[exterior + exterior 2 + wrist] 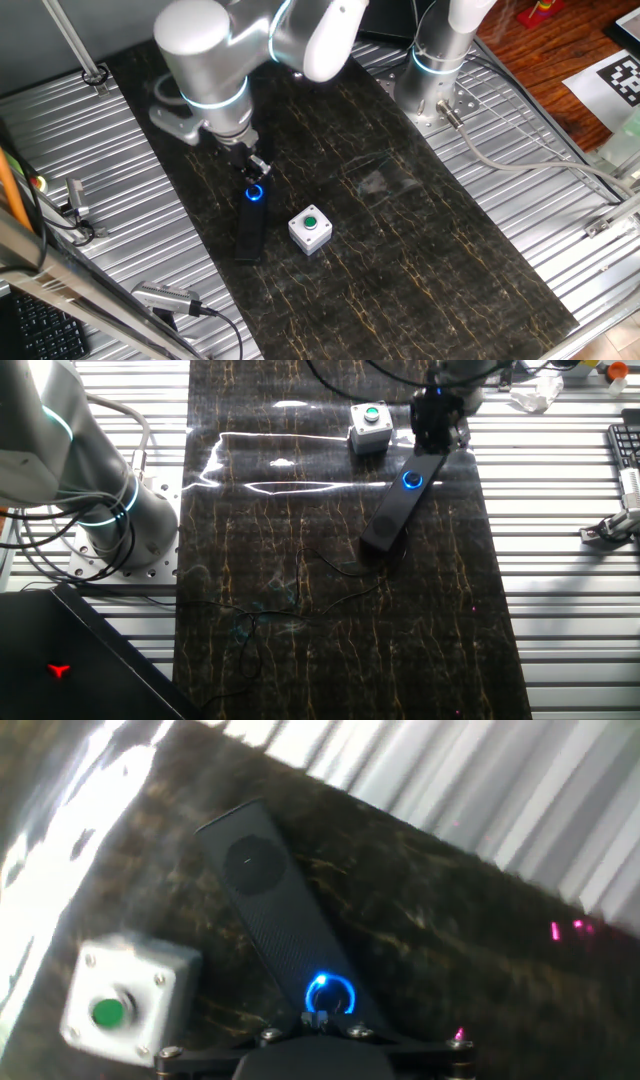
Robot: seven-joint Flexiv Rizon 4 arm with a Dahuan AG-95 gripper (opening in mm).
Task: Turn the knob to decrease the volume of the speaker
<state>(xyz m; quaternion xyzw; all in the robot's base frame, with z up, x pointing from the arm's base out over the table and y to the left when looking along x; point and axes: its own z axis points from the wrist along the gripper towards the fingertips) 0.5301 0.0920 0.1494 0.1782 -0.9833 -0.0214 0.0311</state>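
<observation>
I see the knob (255,193) glowing with a blue ring at one end of the speaker (250,228). The speaker is a long black bar lying flat on the dark worktop (420,240). In the hand view the knob (329,994) sits close to the bottom edge, right in front of my tool, and the speaker (280,915) stretches away from it.

My tool (256,168) hangs just over the knob end of the bar. From the other fixed view the tool (437,430) is right beside the blue ring (412,480), at the end of the speaker (398,510) closest to the button box. The fingers are pressed together, and they do not touch the knob.

A small white box with a green button (310,228) sits just beside the speaker, not touching it. I see no bins or bowls here. Ribbed metal plates (90,200) lie on both sides of the worktop.
</observation>
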